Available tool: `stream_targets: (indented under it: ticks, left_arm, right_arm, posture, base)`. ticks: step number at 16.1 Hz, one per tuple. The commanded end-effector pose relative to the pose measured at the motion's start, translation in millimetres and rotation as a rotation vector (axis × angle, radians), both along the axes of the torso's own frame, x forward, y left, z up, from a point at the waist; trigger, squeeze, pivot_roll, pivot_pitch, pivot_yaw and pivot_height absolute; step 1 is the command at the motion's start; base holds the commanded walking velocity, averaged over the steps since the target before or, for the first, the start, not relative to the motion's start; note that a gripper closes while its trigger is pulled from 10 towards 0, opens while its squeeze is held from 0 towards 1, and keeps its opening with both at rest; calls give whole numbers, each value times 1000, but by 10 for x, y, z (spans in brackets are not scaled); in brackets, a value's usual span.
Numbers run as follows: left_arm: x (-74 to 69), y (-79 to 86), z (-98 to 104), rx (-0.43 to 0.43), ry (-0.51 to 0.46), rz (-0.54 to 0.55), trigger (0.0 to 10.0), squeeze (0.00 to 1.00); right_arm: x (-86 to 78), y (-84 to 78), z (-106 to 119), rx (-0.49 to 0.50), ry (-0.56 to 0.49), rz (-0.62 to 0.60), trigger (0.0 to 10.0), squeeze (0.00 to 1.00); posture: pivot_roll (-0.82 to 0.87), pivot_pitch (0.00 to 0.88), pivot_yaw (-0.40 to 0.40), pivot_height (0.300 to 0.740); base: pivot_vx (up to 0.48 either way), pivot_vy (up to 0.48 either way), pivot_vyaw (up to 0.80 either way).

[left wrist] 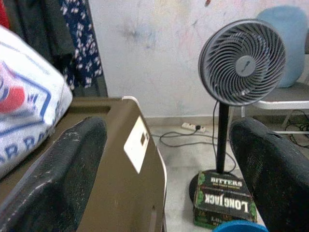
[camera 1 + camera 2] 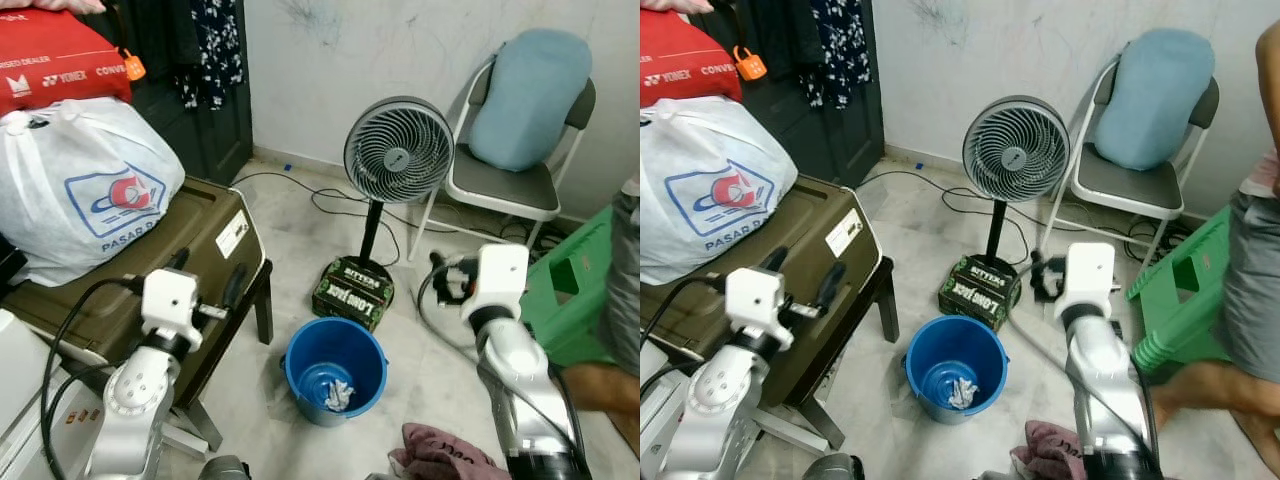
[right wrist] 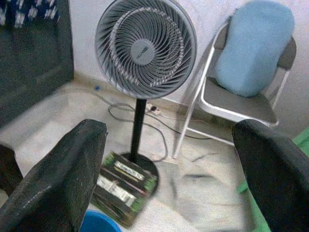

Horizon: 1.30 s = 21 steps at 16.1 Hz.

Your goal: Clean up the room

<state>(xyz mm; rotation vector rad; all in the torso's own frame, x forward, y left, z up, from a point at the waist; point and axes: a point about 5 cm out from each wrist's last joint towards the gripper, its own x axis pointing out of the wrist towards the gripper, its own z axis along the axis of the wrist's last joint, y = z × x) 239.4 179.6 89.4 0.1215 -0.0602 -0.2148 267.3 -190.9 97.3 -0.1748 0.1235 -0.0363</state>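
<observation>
A blue bucket (image 2: 335, 368) stands on the floor between my two arms, with a crumpled white scrap (image 2: 340, 395) lying in its bottom. A pink cloth (image 2: 440, 455) lies on the floor at the near edge, close to my right arm. My left gripper (image 2: 207, 272) is raised over the edge of an olive trunk (image 2: 170, 250), open and holding nothing. In the left wrist view the left gripper (image 1: 169, 128) points past the trunk toward the fan. My right gripper (image 2: 440, 280) is raised to the right of the bucket, open and bare, aimed at the fan (image 3: 145, 48).
A standing fan (image 2: 398, 150) rises past a green carton (image 2: 352, 290) behind the bucket, with cables on the floor around it. A folding chair with a blue cushion (image 2: 520, 110), a green stool (image 2: 570, 285) and a person's legs (image 2: 1250, 270) are at the right. A white bag (image 2: 80, 185) sits on the trunk.
</observation>
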Motion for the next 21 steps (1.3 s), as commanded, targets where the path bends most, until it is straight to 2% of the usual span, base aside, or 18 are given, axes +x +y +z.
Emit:
stream_targets:
  ticks: [1, 3, 6, 8, 11, 17, 19, 21]
  left_arm:
    - [-20, 2, 4, -4, 1, 4, 10000, 0]
    - [-35, 4, -47, 9, 32, 29, 10000, 0]
    - [14, -12, 16, 12, 18, 36, 10000, 0]
    - [-16, 1, 61, -4, -9, 25, 10000, 0]
    - [-11, 130, 63, -28, 7, 104, 10000, 0]
    - [-22, 134, 41, -4, 27, 67, 10000, 0]
    - [26, 116, 43, -12, 35, 60, 10000, 0]
    - [94, 45, 64, 5, 32, -2, 10000, 0]
  right_arm:
    - [-2, 19, 105, -38, -51, 16, 10000, 0]
    - [-69, 28, 94, -86, -59, 31, 10000, 0]
    - [14, 83, 147, -70, -82, 48, 10000, 0]
    - [33, 127, 196, -93, -109, 70, 10000, 0]
    - [12, 127, 174, -77, -103, 60, 10000, 0]
    - [57, 126, 215, -82, -116, 74, 10000, 0]
    - [59, 112, 213, -74, -124, 49, 10000, 0]
    - [18, 113, 211, -53, -137, 4, 10000, 0]
  posture:
    - [-23, 0, -41, 740]
    - [-30, 5, -24, 740]
    - [-23, 29, -17, 740]
    - [-16, 36, -13, 740]
    - [-9, 38, -11, 740]
    - [-20, 37, -4, 740]
    - [-32, 30, 29, 740]
    - [-56, 31, 74, 740]
  base:
    - [0, 0, 0]
    - [0, 0, 400]
    - [0, 0, 800]
    - [0, 0, 800]
    - [0, 0, 800]
    - [0, 0, 800]
    - [0, 0, 800]
    - [0, 0, 800]
